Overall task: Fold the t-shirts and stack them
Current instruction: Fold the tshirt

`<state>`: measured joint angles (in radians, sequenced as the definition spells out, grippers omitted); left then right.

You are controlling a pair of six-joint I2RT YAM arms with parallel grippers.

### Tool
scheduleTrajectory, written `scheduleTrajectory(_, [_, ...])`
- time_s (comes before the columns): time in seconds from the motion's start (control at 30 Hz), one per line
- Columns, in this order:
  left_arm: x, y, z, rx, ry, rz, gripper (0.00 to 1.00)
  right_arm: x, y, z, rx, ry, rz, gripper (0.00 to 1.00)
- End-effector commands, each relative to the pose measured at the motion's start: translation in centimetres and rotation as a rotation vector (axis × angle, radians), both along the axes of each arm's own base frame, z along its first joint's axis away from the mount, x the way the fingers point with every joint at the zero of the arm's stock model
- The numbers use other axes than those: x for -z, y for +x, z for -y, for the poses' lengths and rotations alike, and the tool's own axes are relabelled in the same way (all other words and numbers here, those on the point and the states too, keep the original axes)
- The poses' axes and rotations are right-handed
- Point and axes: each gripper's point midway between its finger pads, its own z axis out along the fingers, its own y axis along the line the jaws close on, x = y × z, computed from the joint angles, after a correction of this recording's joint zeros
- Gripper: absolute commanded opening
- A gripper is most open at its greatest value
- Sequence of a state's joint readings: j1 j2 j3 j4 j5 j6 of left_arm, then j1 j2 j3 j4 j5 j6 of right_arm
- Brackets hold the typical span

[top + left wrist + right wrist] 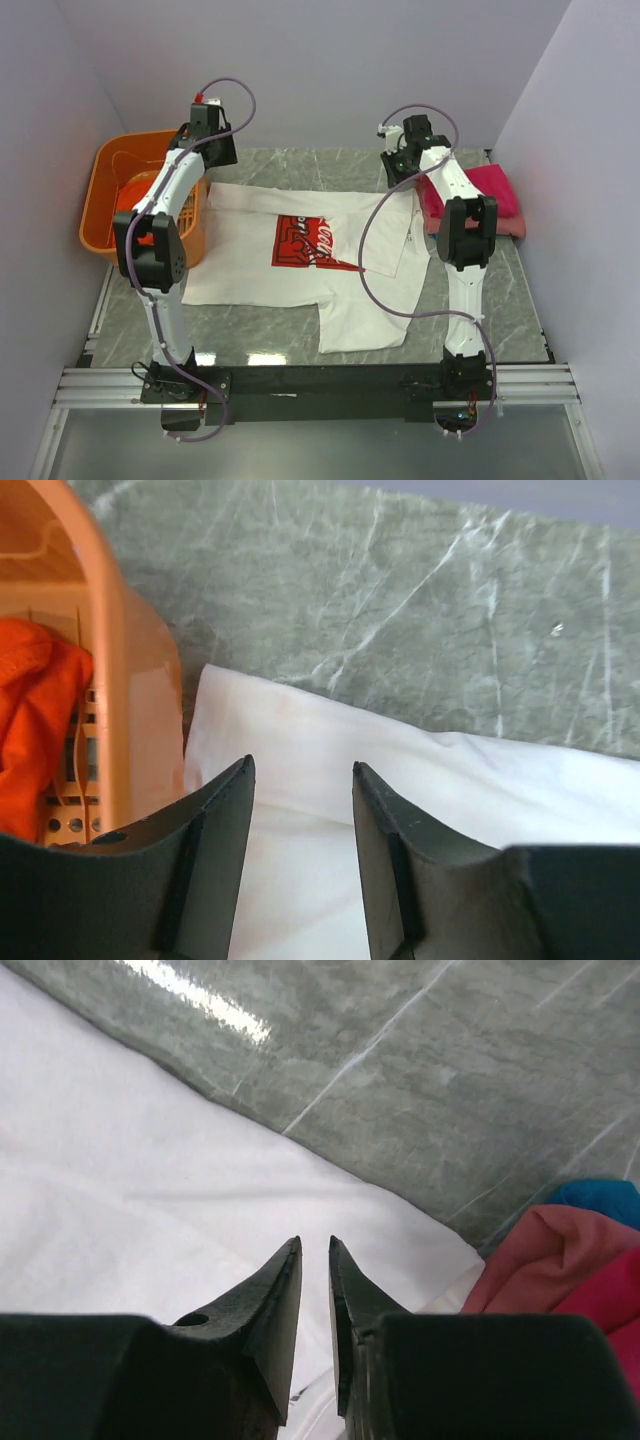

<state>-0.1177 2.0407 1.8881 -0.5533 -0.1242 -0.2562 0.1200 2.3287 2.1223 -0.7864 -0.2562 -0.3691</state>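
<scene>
Top external view: white shirt (300, 262) lies spread on the counter (500, 310), red print up, between the orange basket (105, 190) at left and the folded pink shirts (490, 195) at right. Left gripper (301, 770) hovers over its far-left corner, fingers spread. Right gripper (315, 1245) over the far-right part, fingers nearly pressed together, holding nothing.

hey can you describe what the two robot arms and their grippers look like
Both arms have white links joined by chunky black joint housings, bolted to a black base rail. A thin mauve cable loops loosely along each arm. The left gripper and right gripper each have two dark, smooth, wedge-shaped fingers tapering to narrow tips. No lettering or markings are legible.
</scene>
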Motion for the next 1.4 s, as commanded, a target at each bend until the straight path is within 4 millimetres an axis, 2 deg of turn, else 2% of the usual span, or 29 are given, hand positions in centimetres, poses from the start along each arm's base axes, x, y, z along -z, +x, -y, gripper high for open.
scheduleTrajectory(0.0, [-1.9,-0.3,0.1,0.023,-0.014,0.049,0.5,-0.2,-1.5,0.2,-0.077,-0.034,-0.028,0.24])
scheduleTrajectory(0.07, [-1.2,-1.1,0.4,0.035,-0.019,0.032,0.49,1.0,-2.2,0.2,-0.104,-0.06,-0.065,0.24])
scheduleTrajectory(0.1, [-1.4,-1.0,0.6,0.047,-0.03,0.046,0.49,1.5,-2.4,0.2,-0.107,-0.082,-0.074,0.23])
scheduleTrajectory(0.13, [-2.1,-1.4,0.7,0.052,-0.037,0.06,0.49,2.9,-2.6,0.7,-0.102,-0.137,-0.097,0.23])
scheduleTrajectory(0.17, [-1.7,-1.8,0.9,0.054,-0.05,0.05,0.49,3.4,-2.7,0.9,-0.1,-0.175,-0.102,0.23])
scheduleTrajectory(0.23, [-3.6,-2.3,1.2,0.071,-0.07,0.094,0.49,5.0,-2.4,1.9,-0.075,-0.258,-0.117,0.22])
scheduleTrajectory(0.27, [-3.4,-2.9,1.3,0.07,-0.077,0.089,0.49,5.4,-2.4,1.7,-0.075,-0.262,-0.125,0.22])
scheduleTrajectory(0.4, [-5.9,-4.9,1.4,0.081,-0.099,0.152,0.5,5.3,-1.4,1.9,-0.044,-0.295,-0.138,0.19])
scheduleTrajectory(0.43, [-7.5,-5.7,1.3,0.083,-0.104,0.188,0.5,5.3,-1.3,1.8,-0.049,-0.304,-0.153,0.19])
scheduleTrajectory(0.47, [-6.9,-6.5,1.3,0.08,-0.107,0.178,0.5,5.2,-1.3,1.5,-0.06,-0.307,-0.156,0.19])
scheduleTrajectory(0.5, [-7.2,-7.1,1.2,0.08,-0.108,0.184,0.5,5.3,-1.4,1.2,-0.069,-0.31,-0.164,0.19])
scheduleTrajectory(0.53, [-8.7,-8.1,1.3,0.093,-0.118,0.216,0.5,5.5,-1.5,1.1,-0.073,-0.312,-0.174,0.19])
scheduleTrajectory(0.6, [-8.3,-9.4,1.3,0.099,-0.122,0.214,0.5,5.5,-1.6,1.1,-0.078,-0.338,-0.171,0.19])
scheduleTrajectory(0.63, [-9.6,-10.4,1.3,0.106,-0.13,0.245,0.51,5.4,-1.7,1.0,-0.087,-0.347,-0.168,0.19])
scheduleTrajectory(0.67, [-8.7,-11.1,1.3,0.107,-0.132,0.23,0.51,5.4,-1.7,0.8,-0.093,-0.351,-0.166,0.19])
scheduleTrajectory(0.8, [-8.9,-13.6,1.6,0.13,-0.156,0.25,0.52,5.2,-1.0,0.6,-0.099,-0.362,-0.143,0.2])
scheduleTrajectory(0.83, [-9.5,-14.2,1.5,0.13,-0.16,0.268,0.52,4.6,-0.5,0.6,-0.09,-0.355,-0.105,0.2])
scheduleTrajectory(0.87, [-9.0,-14.6,1.6,0.134,-0.166,0.259,0.52,4.1,-0.2,0.7,-0.08,-0.352,-0.082,0.22])
scheduleTrajectory(1.0, [-8.7,-16.2,1.6,0.142,-0.173,0.267,0.52,0.2,0.9,1.6,-0.024,-0.332,0.043,0.43])
scheduleTrajectory(1.03, [-8.4,-16.8,1.6,0.144,-0.172,0.266,0.52,-1.0,1.0,1.8,-0.015,-0.33,0.066,0.44])
scheduleTrajectory(1.13, [-6.9,-18.1,1.4,0.145,-0.171,0.258,0.52,-2.5,1.4,3.1,0.017,-0.328,0.089,0.49])
scheduleTrajectory(1.17, [-6.5,-18.4,1.4,0.145,-0.171,0.257,0.53,-2.5,1.4,3.7,0.029,-0.339,0.086,0.52])
scheduleTrajectory(1.23, [-4.9,-19.2,1.3,0.141,-0.172,0.243,0.53,-2.2,1.4,4.4,0.045,-0.351,0.076,0.53])
scheduleTrajectory(1.37, [-3.1,-20.4,1.1,0.137,-0.168,0.225,0.53,-1.3,1.3,5.4,0.08,-0.369,0.054,0.54])
